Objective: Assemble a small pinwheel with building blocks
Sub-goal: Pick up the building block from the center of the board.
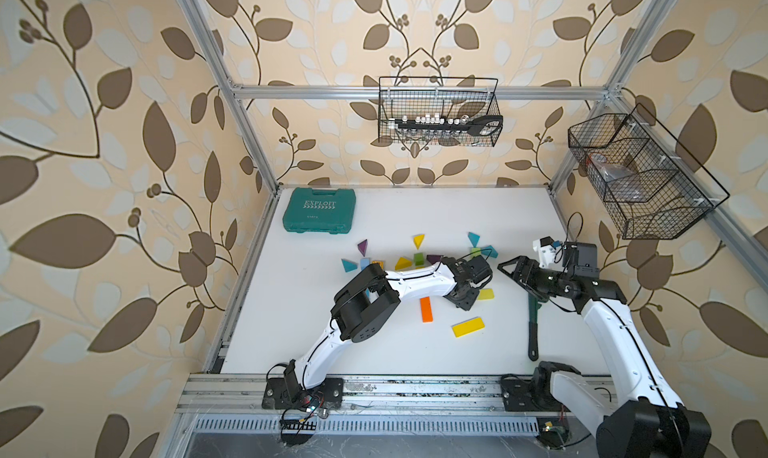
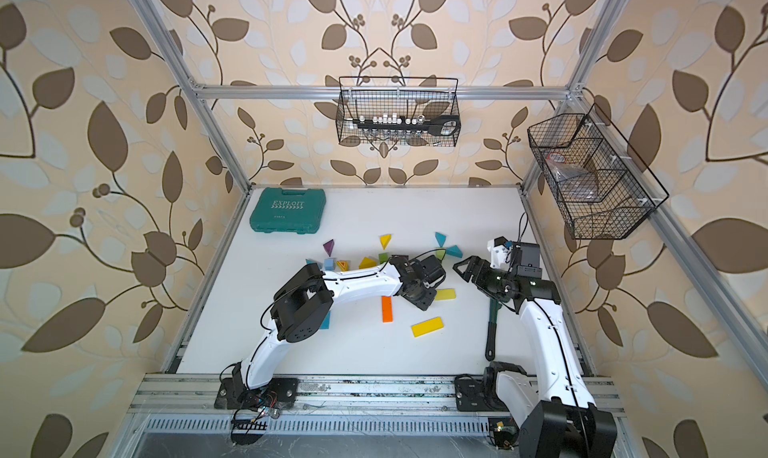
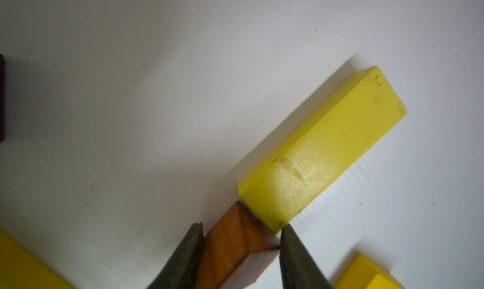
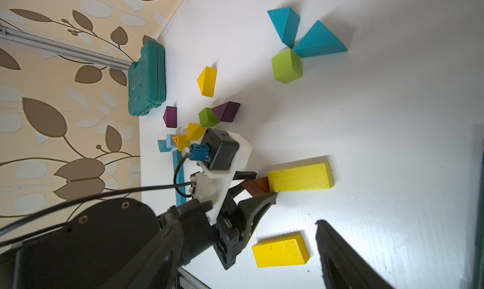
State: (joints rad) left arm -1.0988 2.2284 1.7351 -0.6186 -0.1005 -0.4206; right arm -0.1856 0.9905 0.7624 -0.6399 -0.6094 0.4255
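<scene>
On the bench [image 1: 291, 331], a loose yellow bar [image 1: 468, 326] lay slantwise and an orange bar [image 1: 426, 309] pointed front to back. Behind them the left hand [image 3: 241, 226] was clamped on a brown block [image 3: 235, 245] touching the end of a second yellow bar [image 3: 324, 148], which ran lengthwise away from it; in both top views the wrist hid the block. The right hand [image 1: 513, 275] hung agape, empty. Wedges and cubes [image 1: 419, 259] lay scattered beyond.

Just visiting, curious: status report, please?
Left gripper shut on brown block, against yellow bar end. Right gripper open, empty, near wrench. Orange bar and second yellow bar nearby, apart.
</scene>
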